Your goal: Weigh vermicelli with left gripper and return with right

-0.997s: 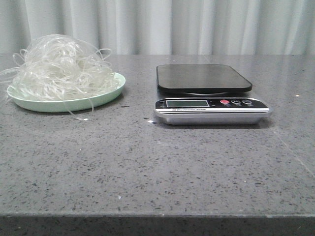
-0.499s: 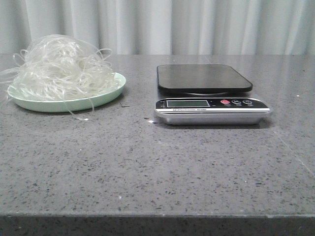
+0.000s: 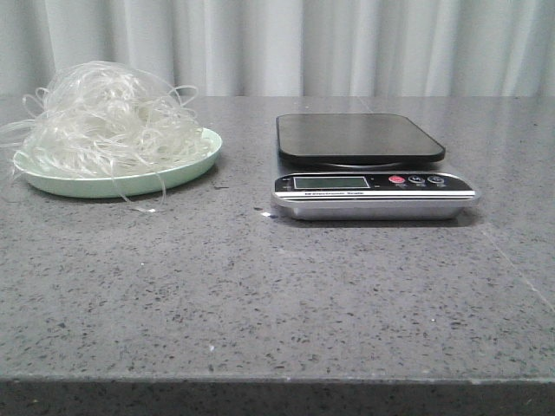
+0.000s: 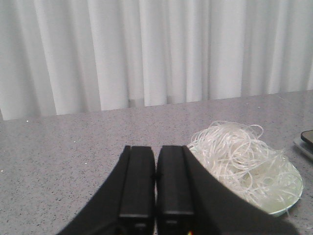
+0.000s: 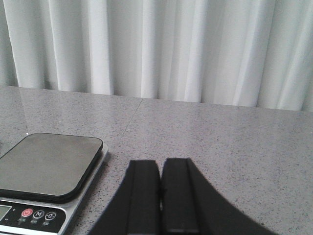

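Vermicelli (image 3: 108,121) is sitting heaped on a pale green plate (image 3: 195,166) over at roughly 10 o'clock on the grey table (image 3: 260,295) in the front view; the scale (image 3: 364,165) is just past centre at about 1 o'clock, well apart from the plate, with its dark platform bare and nothing on it yet.

Handling guess: this stuff looks super light and springy, a loose tangle of thin glassy strands; some loops stick out over the rim and a few stray ends hang down to the table at the plate's 6 o'clock side; so I'd expect it to snag, shed bits and drag strands behind it rather than lift as one neat lump. Looks brittle too if it's dry, so a hard squeeze could snap threads; honestly can't tell how stiff it is from here.

Best place to take hold, I reckon, is straight down into the thick middle of the heap, where the most strands cross; pinching an outer loop would probably just pull a few threads free.

Left gripper (image 4: 155,196) has its fingers pressed together with nothing between them, and the noodles lie just off to one side of it in the wrist view; right gripper (image 5: 160,196) is pressed together too and empty, near the scale. Neither arm shows in the front view.
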Motion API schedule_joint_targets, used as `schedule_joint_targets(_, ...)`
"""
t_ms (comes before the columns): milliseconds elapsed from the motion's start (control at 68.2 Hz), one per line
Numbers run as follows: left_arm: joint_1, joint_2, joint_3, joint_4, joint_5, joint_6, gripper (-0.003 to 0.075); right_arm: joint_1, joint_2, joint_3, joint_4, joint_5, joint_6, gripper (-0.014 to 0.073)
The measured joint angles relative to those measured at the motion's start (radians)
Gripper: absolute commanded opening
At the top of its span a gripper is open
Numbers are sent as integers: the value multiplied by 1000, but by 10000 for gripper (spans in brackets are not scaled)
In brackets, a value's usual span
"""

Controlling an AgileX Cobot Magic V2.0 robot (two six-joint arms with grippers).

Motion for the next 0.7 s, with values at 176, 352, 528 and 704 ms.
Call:
schedule_joint_targets(176, 0, 0, 0, 0, 0, 0, 137, 0, 0, 0, 0, 0, 0, 151)
schedule_joint_targets(352, 2, 0, 15, 0, -11, 0, 137, 0, 0, 0, 0, 0, 0, 151)
schedule_joint_targets(528, 47, -8, 56, -2, -43, 0, 137, 0, 0, 0, 0, 0, 0, 151)
schedule_joint_targets(704, 120, -78, 133, -2, -47, 0, 137, 0, 0, 0, 0, 0, 0, 151)
